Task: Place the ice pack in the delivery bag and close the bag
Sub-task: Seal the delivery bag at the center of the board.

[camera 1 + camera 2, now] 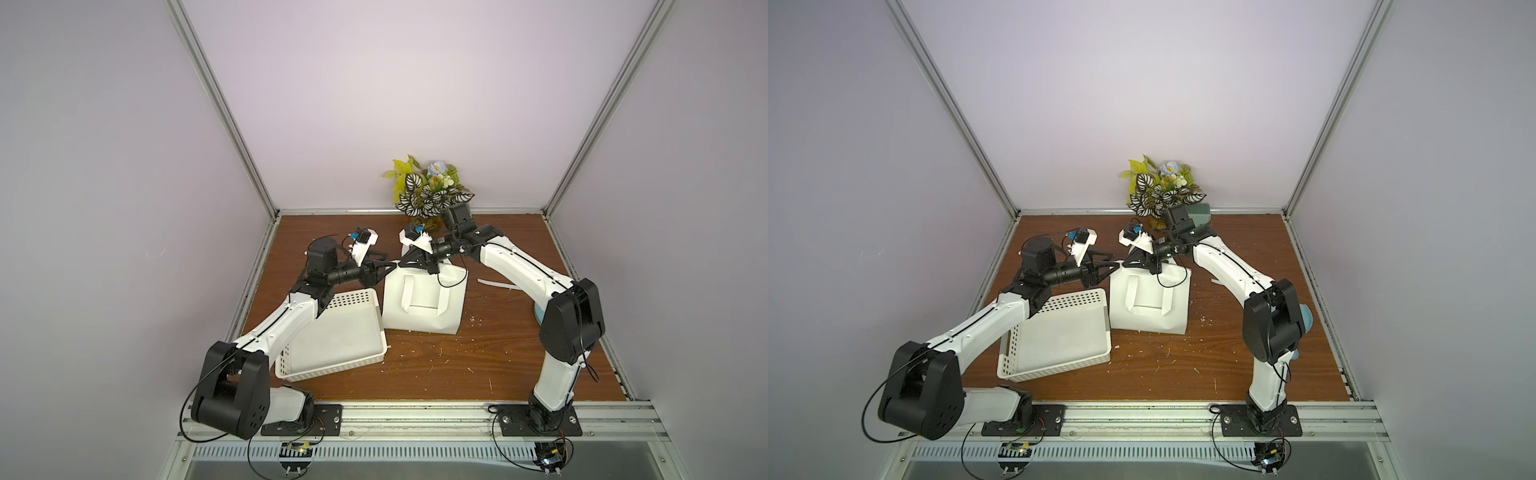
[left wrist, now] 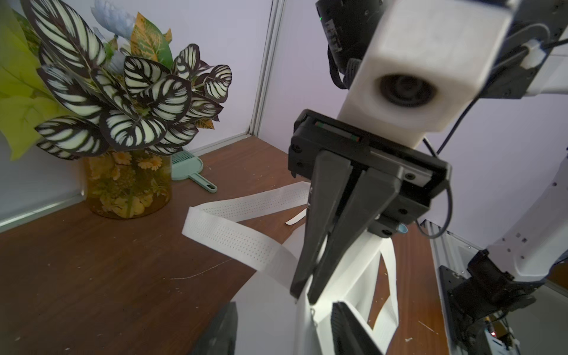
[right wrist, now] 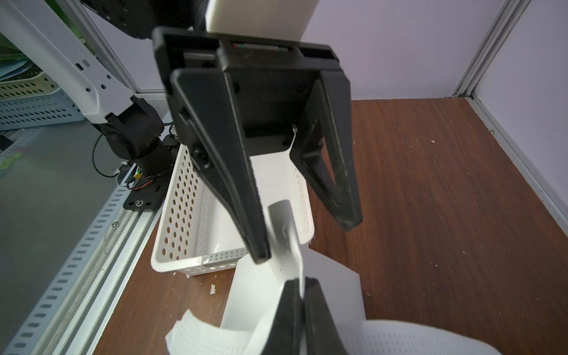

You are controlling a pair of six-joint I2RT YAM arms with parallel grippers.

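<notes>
Working the far-left rim of the delivery bag [image 1: 395,320] beside the basket [image 1: 328,370], right end effector [image 2: 307,293] clamps it, left end effector [image 3: 304,239] gapes open astride it, no ice pack in sight, so loading looks all ahead.

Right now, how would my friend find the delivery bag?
Look at the brown wooden table. In its middle, right beside the white perforated basket, stands the delivery bag. The basket's walls are full of holes; the bag has plain white sides and wide strap handles.
</notes>
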